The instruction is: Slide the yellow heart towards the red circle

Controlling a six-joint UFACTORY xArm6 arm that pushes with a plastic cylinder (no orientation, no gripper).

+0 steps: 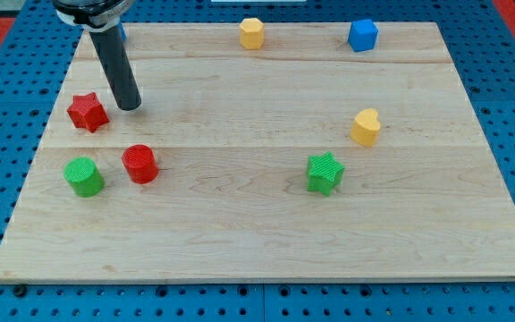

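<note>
Single camera view of the pale wooden board (266,224) on its blue perforated bench. The small yellow heart-shaped plastic block (366,126) stands on the view's right half, just above and to the right of the green star-shaped block (325,173); the ribbed red cylindrical block, the task's red circle (139,165), stands well apart on the view's left, beside the green cylindrical block (84,176). We carry no jaws: our arm ends in a plain dark rod, holding nothing, and my tip (130,107) rests on the board at the view's upper left, just right of the red star-shaped block (88,112) and above the red circle, far from the heart. We judge the heart to be light, rigid and free-sliding on the smooth wood, so it is likely to twist or slip aside under an off-centre push. It cannot be gripped; contact belongs on its right-hand face, slightly toward the view's top, on the side away from the red circle. A yellow hexagonal block (252,33) and a blue cube (362,35) stand along the top edge.
</note>
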